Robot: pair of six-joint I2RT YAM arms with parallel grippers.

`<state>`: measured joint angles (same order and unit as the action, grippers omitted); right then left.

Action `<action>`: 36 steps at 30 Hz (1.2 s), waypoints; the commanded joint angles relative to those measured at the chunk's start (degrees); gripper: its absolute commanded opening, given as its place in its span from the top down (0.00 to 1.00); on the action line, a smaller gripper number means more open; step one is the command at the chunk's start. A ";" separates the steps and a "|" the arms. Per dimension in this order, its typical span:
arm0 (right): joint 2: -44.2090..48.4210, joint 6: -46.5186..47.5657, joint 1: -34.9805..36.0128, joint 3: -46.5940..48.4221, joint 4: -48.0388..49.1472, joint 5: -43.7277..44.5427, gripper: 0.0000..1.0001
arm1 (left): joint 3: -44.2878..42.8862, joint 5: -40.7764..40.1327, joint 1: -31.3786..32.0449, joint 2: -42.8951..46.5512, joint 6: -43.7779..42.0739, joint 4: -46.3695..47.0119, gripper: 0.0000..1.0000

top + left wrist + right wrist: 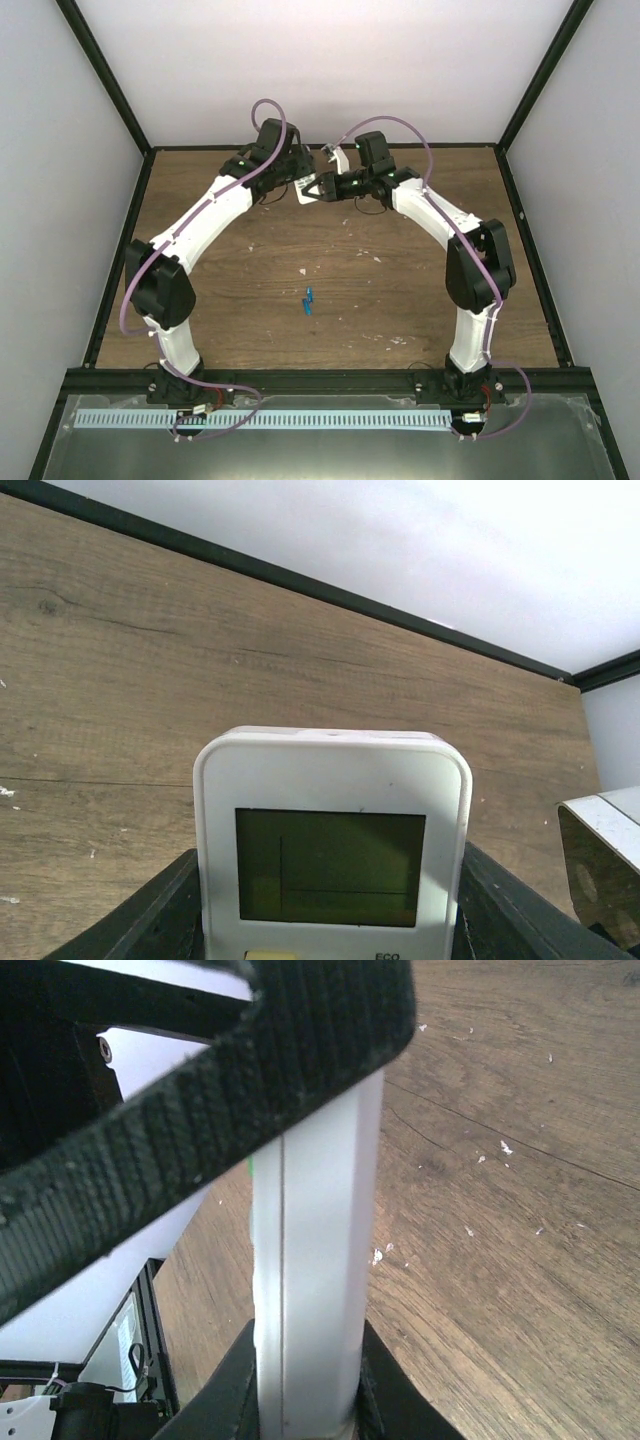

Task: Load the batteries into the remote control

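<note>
The remote control (330,780) is a white bar with a greenish display, held off the table at the back. My left gripper (332,905) is shut on its sides, one black finger (170,915) against each edge. In the right wrist view the remote control (315,1260) shows edge-on, and my right gripper (305,1405) is closing on its broad faces. The ribbed left finger (250,1090) crosses above it. From above, the left gripper (298,172) and right gripper (323,187) meet at the remote control (306,193). Two blue batteries (308,300) lie side by side mid-table, apart from both grippers.
The wooden table (400,300) is bounded by a black frame rail (320,147) at the back and by white walls. A white-edged part (605,850) shows at the right border of the left wrist view. Small white flecks (505,1147) dot the wood.
</note>
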<state>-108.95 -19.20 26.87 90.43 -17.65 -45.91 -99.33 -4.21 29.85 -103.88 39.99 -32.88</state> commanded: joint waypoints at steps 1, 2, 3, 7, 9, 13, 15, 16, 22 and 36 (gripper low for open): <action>-0.98 0.30 0.81 3.31 -0.04 -0.14 0.88 | -1.61 0.57 0.87 0.25 -0.38 1.04 0.75; -0.97 0.02 0.81 3.39 -0.03 0.16 0.88 | -1.45 0.79 0.91 0.30 -0.35 1.18 0.66; -1.08 -0.25 0.81 3.43 -0.07 0.53 0.88 | -1.21 1.13 0.98 0.38 -0.28 1.36 0.59; -1.14 -0.92 0.81 3.52 -0.28 2.23 0.88 | 0.21 2.09 1.09 1.13 0.25 2.51 0.30; -1.10 -0.75 0.81 3.48 -0.62 3.27 0.88 | 0.93 2.27 1.09 1.69 0.65 3.03 0.21; -1.10 0.45 0.81 3.28 -1.60 5.83 0.88 | 3.11 1.64 1.08 3.67 1.35 3.81 0.07; -1.02 1.66 0.81 3.08 -2.29 7.80 0.88 | 4.08 0.56 0.88 5.25 1.81 3.98 0.02; -1.06 2.70 0.81 3.08 -2.82 8.93 0.88 | 4.38 -0.20 0.68 5.99 1.90 3.82 0.02; 0.66 7.62 0.77 1.70 -5.55 18.51 0.90 | 7.64 -1.75 -4.27 11.57 4.82 3.15 0.01; 15.43 37.04 6.31 -18.51 16.40 56.83 0.99 | 8.08 10.06 -11.80 15.67 11.50 4.36 0.00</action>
<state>-99.85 3.68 31.09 77.49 -15.38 -4.34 -90.63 0.86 19.05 -88.77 48.56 -30.06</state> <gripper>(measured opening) 0.107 0.997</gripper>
